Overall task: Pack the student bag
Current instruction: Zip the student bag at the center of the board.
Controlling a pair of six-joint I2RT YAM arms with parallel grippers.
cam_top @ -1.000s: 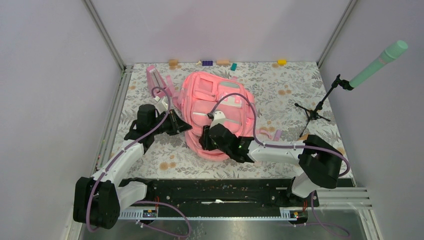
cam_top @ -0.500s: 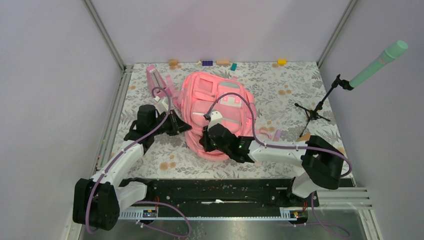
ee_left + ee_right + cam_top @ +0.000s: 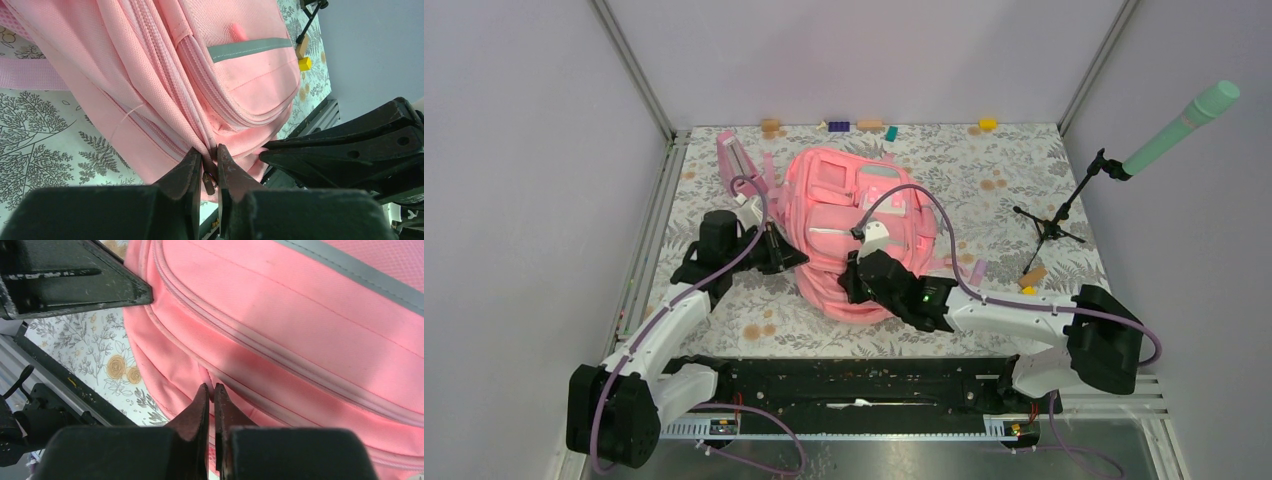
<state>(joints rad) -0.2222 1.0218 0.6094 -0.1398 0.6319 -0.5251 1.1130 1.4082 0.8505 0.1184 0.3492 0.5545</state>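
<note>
The student bag (image 3: 844,195), a large pink backpack, lies in the middle of the flowered table. My left gripper (image 3: 801,257) is at its left lower edge, shut on a fold of fabric along a zip (image 3: 209,155). A dark metal zip pull (image 3: 208,181) hangs between its fingers. My right gripper (image 3: 848,284) is at the bag's near edge, shut on a small pink tab beside a zip seam (image 3: 211,390). The bag's grey-trimmed pocket (image 3: 250,47) faces the left wrist view.
A microphone stand (image 3: 1054,215) with a green microphone (image 3: 1184,125) is at the right. Small coloured blocks (image 3: 838,126) line the back edge. A wooden block (image 3: 1032,275) lies right of the bag. A pink triangular stand (image 3: 732,155) is at the back left.
My right gripper has shut on the bag's pink tab, and the right arm has shifted to the right, tugging the bag's near edge. The left gripper has held still.
</note>
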